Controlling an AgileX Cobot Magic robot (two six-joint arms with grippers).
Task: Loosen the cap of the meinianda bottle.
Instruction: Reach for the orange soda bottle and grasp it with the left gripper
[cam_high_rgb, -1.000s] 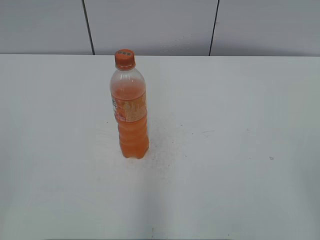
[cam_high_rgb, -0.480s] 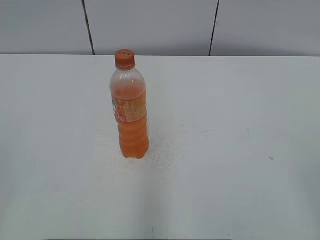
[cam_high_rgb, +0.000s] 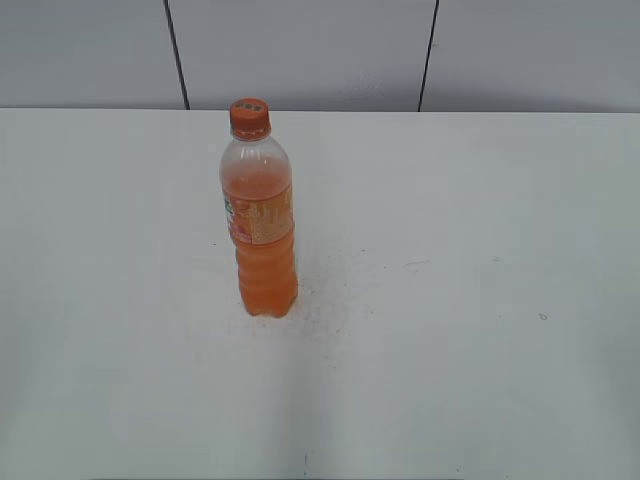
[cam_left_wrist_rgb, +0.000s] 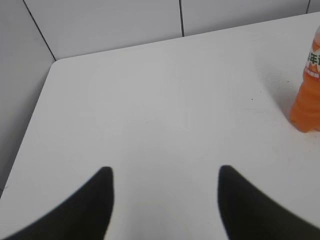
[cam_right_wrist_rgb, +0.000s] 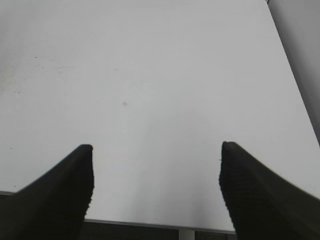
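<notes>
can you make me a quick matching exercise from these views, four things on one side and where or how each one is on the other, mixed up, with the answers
Things
1. cap
2. meinianda bottle
3. left hand
4. right hand

Places or states
A. open above bare table, no bottle in its wrist view
B. standing upright on the table, left of centre in the exterior view
C. open, with the bottle's lower part at the right edge of its wrist view
D. seated on the bottle's neck, nothing touching it

Pairs: 1-D, 2-B, 3-C, 4-A
</notes>
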